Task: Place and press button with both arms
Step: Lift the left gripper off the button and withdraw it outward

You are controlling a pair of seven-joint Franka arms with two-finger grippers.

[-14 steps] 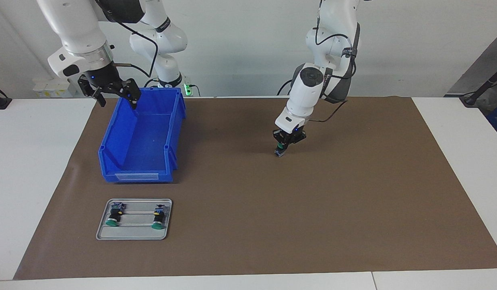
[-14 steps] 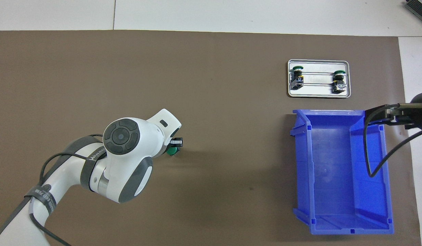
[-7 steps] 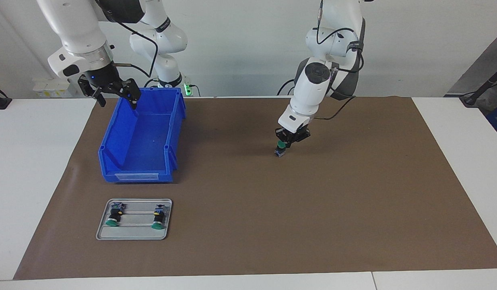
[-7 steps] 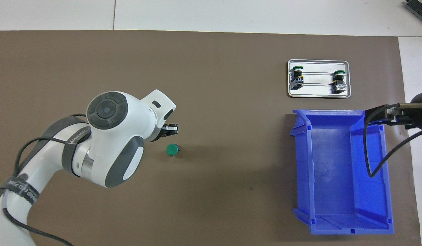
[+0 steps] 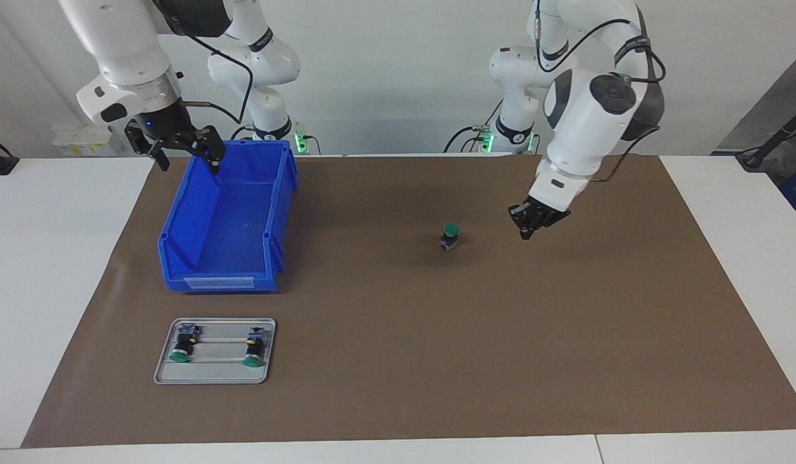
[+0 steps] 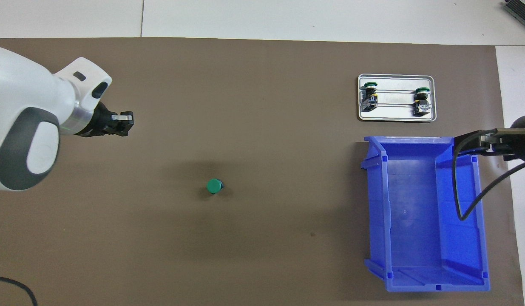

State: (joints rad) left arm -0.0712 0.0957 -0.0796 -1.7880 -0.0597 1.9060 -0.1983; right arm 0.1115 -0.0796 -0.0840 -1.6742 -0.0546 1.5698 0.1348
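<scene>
The button [image 5: 449,236] stands upright on the brown mat [image 5: 436,335], green cap up, with nothing touching it; from overhead its cap [image 6: 214,186] shows near the mat's middle. My left gripper [image 5: 525,232] hangs shut and empty over the mat, beside the button toward the left arm's end of the table, and it shows in the overhead view [image 6: 129,123] well apart from the button. My right gripper [image 5: 189,162] waits open and empty over the rim of the blue bin [image 5: 178,258] at the end nearest the tray.
A small metal tray [image 5: 214,377] holding two more green-capped buttons lies farther from the robots than the bin, toward the right arm's end. From overhead the tray [image 6: 396,118] sits just past the bin [image 6: 483,238]. White table surrounds the mat.
My left gripper has lifted off the button's cap and swung away toward the left arm's end of the table. The button stays standing where it was. The right arm has not moved.
</scene>
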